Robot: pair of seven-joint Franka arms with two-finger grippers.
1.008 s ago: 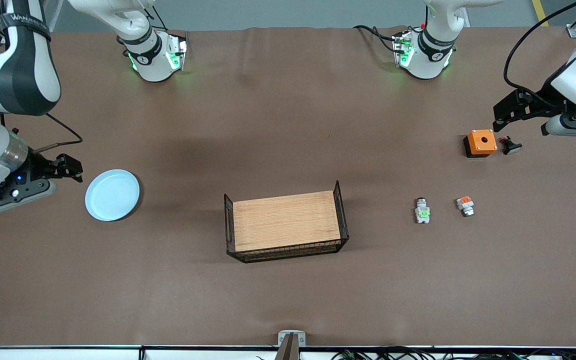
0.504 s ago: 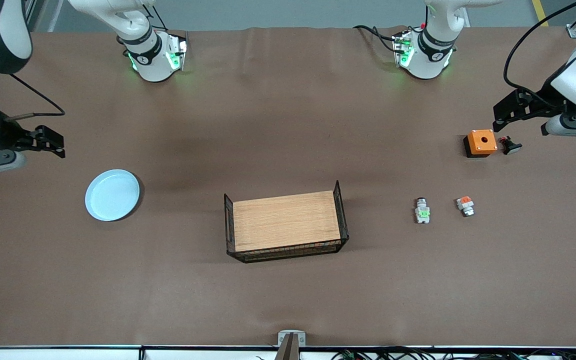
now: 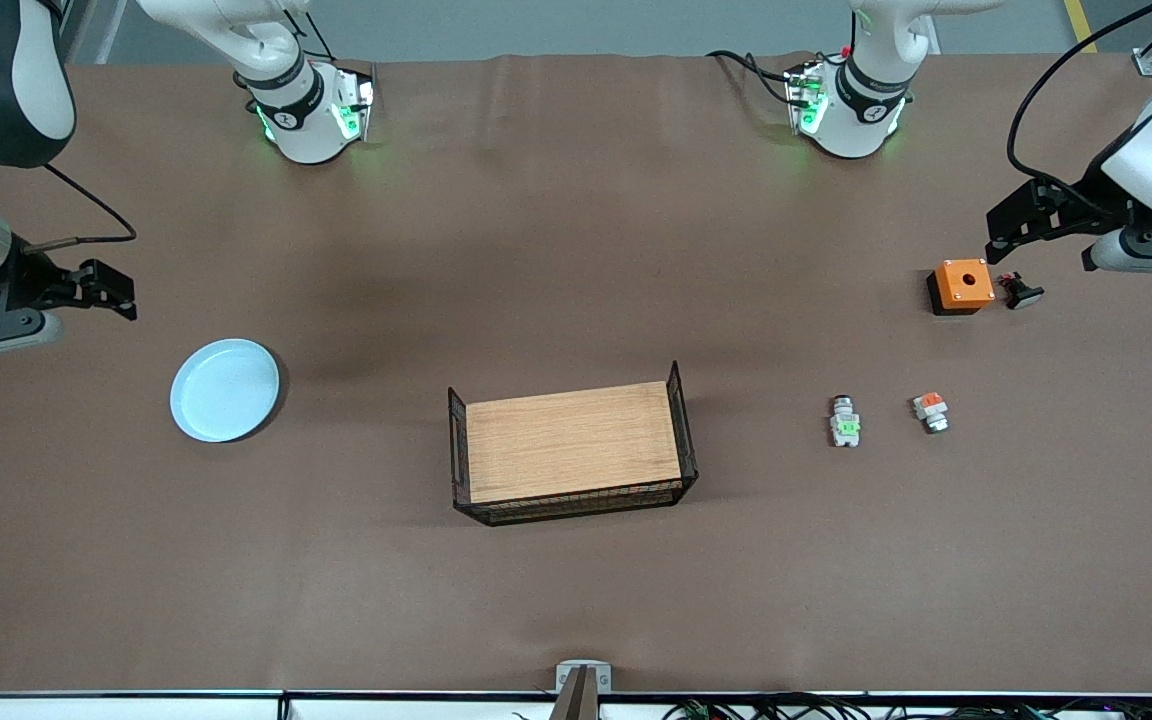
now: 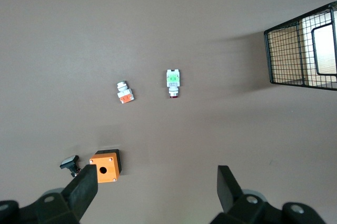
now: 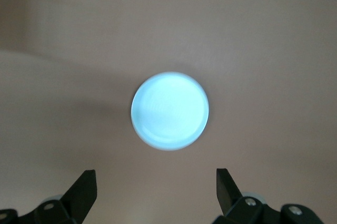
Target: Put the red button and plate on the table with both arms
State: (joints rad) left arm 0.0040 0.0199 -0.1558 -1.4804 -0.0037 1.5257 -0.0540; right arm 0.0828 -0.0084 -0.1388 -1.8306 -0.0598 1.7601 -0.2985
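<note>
The table is seen to carry a wire-framed wooden board at its middle, with nothing on it. The plate lies empty toward the right arm's end. The red button rests toward the left arm's end, beside an orange-centred part; an orange box and black button lie farther from the front camera. Wrist views alone show finger spread. The right gripper is held wide open, empty, high above the table; the left gripper is likewise wide open, empty, high above the table.

No text, label or number can be read anywhere.
</note>
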